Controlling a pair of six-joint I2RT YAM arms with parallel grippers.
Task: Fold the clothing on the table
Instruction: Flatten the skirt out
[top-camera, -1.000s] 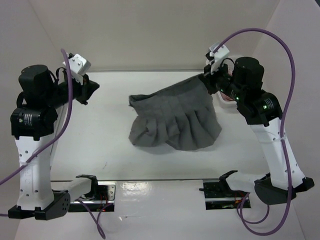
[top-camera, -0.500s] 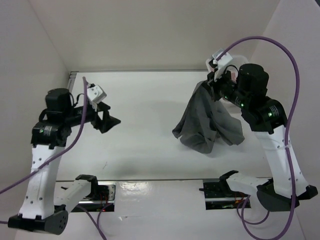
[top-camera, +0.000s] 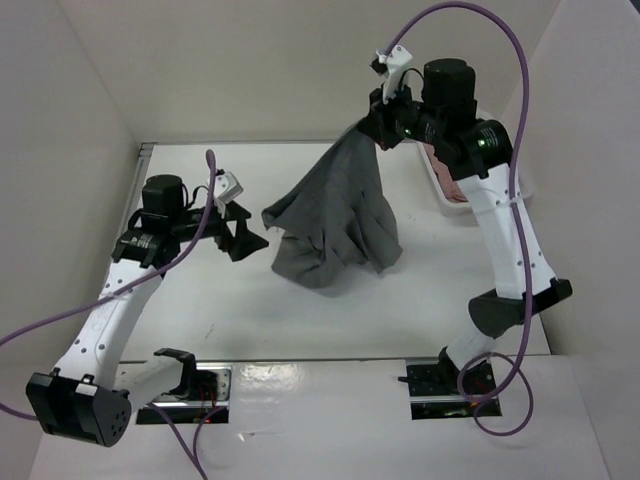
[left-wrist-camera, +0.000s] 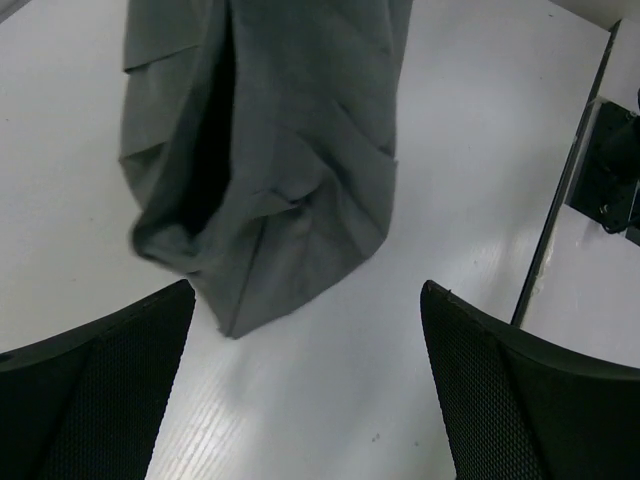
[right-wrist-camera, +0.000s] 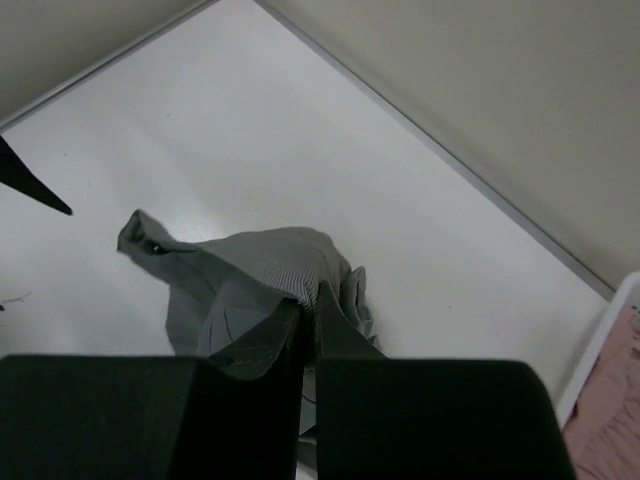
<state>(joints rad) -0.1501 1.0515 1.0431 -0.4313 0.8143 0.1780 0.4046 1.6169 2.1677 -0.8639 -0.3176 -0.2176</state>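
Above the desk's (top-camera: 300, 320) far right side, the skirt (top-camera: 335, 215) hangs from the right gripper (top-camera: 373, 130).

That gripper is clenched on one end of the dark grey cloth and holds it high, apparently so the pleats drop out under their own weight; the lower folds rest crumpled near the desk's centre. The left gripper (top-camera: 254, 232), jaws spread wide and grasping nothing, hovers well above the table just beside the trailing corner, probably placed to take a second hold and stretch the cloth flat. No fold is made yet. A basket (top-camera: 440, 197) with a pink garment (top-camera: 452, 187) stands apart at the right edge.
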